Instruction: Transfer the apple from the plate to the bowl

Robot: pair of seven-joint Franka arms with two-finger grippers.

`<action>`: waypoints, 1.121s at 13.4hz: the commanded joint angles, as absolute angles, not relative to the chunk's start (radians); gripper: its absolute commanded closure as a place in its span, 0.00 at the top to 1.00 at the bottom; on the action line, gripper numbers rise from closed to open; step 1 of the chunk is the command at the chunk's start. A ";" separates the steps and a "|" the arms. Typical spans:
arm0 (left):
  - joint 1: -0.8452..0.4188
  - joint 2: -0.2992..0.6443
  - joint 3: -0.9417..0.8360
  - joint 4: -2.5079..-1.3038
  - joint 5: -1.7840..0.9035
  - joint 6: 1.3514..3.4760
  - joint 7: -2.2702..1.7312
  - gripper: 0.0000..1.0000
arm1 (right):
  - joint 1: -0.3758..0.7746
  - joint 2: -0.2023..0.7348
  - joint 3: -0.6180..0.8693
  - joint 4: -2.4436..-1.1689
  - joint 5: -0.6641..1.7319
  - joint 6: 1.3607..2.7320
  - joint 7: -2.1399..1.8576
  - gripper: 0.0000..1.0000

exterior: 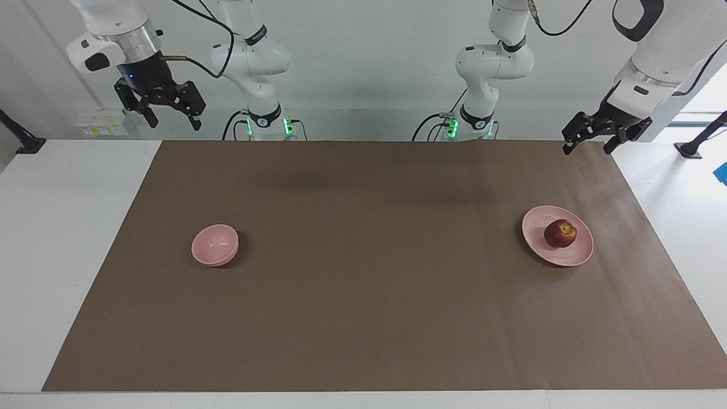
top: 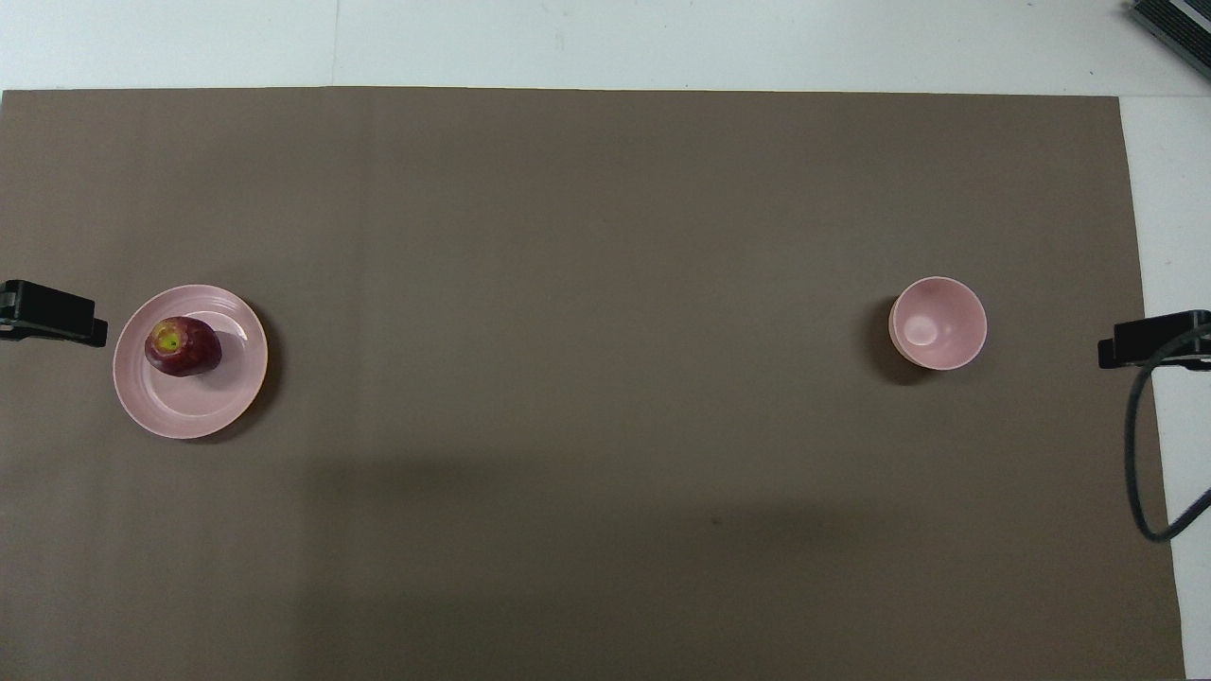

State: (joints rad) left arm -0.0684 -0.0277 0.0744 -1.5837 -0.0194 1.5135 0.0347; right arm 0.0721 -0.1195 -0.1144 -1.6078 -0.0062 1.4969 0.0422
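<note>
The dark red apple lies on the wide pale pink plate toward the left arm's end of the table. The small pale pink bowl stands empty toward the right arm's end. My left gripper is open and empty, raised over the middle of the mat's left end, apart from the plate. My right gripper is open and empty, high up by the middle of the mat's edge at its own end. Only the tips of the left gripper and the right gripper show in the overhead view.
A brown mat covers most of the white table. A dark cable hangs from the right arm at its end of the table. Nothing stands on the mat between bowl and plate.
</note>
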 commanded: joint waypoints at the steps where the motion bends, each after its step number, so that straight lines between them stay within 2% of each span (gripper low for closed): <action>1: -0.078 -0.029 0.081 -1.583 -0.015 1.511 0.046 1.00 | 0.071 -0.140 -0.118 -1.629 -0.002 1.494 0.015 1.00; 11: -0.077 -0.029 0.081 -1.615 -0.015 1.549 0.048 1.00 | 0.067 -0.140 -0.118 -1.629 0.000 1.491 0.021 1.00; 15: -0.068 -0.038 0.081 -1.716 -0.015 1.636 0.048 1.00 | 0.067 -0.140 -0.118 -1.629 0.000 1.491 0.021 1.00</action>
State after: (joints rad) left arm -0.0687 -0.0199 0.0770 -1.6452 -0.0194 1.5719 0.0352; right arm 0.0719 -0.1195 -0.1146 -1.6091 -0.0062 1.4969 0.0415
